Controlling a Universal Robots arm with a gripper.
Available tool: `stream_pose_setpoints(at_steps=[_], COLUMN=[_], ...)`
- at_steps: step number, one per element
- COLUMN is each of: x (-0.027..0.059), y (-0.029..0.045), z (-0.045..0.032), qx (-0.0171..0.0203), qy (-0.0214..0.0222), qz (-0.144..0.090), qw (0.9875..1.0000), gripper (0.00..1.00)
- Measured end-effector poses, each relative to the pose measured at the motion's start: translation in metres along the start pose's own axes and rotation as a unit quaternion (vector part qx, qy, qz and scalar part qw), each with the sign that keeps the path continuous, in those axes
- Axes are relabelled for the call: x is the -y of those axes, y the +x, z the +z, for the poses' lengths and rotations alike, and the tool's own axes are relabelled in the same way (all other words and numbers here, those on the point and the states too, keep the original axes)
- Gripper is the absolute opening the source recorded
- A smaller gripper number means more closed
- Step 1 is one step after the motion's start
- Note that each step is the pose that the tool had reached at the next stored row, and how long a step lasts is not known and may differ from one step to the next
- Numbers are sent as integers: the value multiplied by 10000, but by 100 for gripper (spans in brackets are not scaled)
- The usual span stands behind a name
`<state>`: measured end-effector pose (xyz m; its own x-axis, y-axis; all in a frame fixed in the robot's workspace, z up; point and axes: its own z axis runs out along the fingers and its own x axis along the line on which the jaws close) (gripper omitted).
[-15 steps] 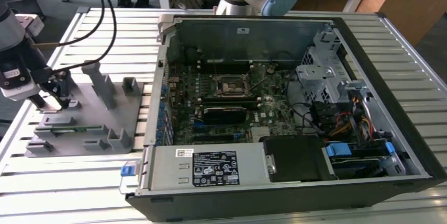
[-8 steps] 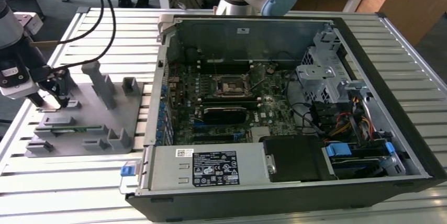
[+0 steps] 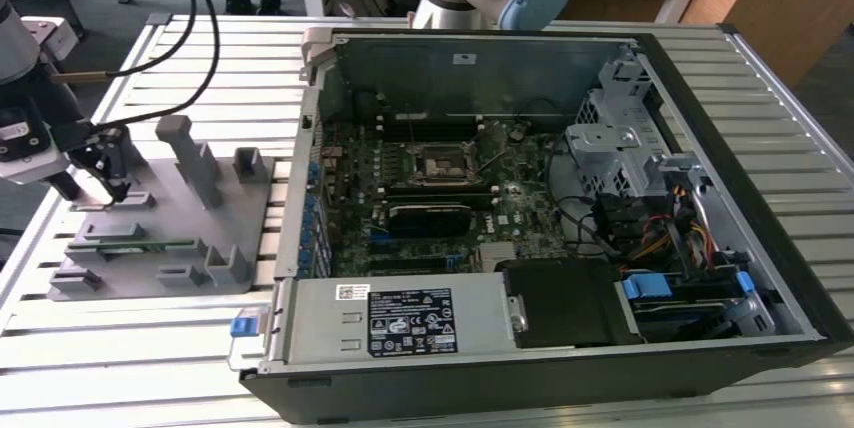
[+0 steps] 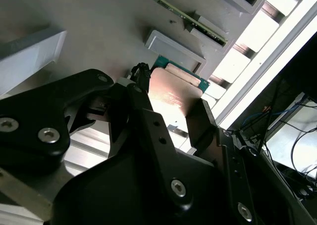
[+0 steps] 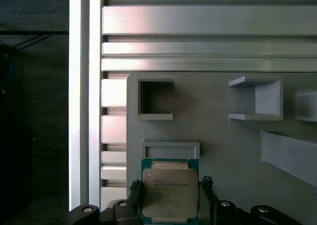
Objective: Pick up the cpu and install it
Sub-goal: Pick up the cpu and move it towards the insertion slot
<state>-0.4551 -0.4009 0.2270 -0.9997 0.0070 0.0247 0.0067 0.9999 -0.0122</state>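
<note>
Slatted metal desk (image 3: 134, 348) carries a gray tray (image 3: 160, 218) at nine o'clock from the open computer case (image 3: 467, 68). On the tray, the end effector (image 3: 96, 186) is closed narrowly on two opposite edges of the cpu (image 5: 170, 193). I think the lift should be straight up and level.

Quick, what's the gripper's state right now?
Gripper: closed on the cpu, pressing two opposite edges, at the gray holder.

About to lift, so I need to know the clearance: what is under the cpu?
The grey fixture plate shows around the cpu in the first wrist view. The cpu itself covers whatever sits directly beneath it, so contact there cannot be seen.
</note>
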Motion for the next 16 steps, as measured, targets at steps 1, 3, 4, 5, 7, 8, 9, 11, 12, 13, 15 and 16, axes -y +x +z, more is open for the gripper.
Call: stream_pose_setpoints(at_steps=[1,3,4,5,7,8,9,11,12,13,15,16], x=[0,0,0,0,1,0,0,1,1,1,1,1], y=[0,1,1,1,1,2,2,2,2,2,3,3], z=[-7,-23,-31,-40,-54,-59,-64,-76,-83,-90,-103,-109], qx=[0,-1,0,0,0,0,0,-1,-1,0,-1,0], qy=[0,0,0,0,0,0,0,0,0,0,0,0], qz=[0,0,0,0,0,0,0,0,0,0,0,0], qw=[10000,10000,10000,10000,10000,10000,10000,10000,10000,10000,10000,10000], gripper=[54,54,54,54,54,54,54,54,54,54,54,54])
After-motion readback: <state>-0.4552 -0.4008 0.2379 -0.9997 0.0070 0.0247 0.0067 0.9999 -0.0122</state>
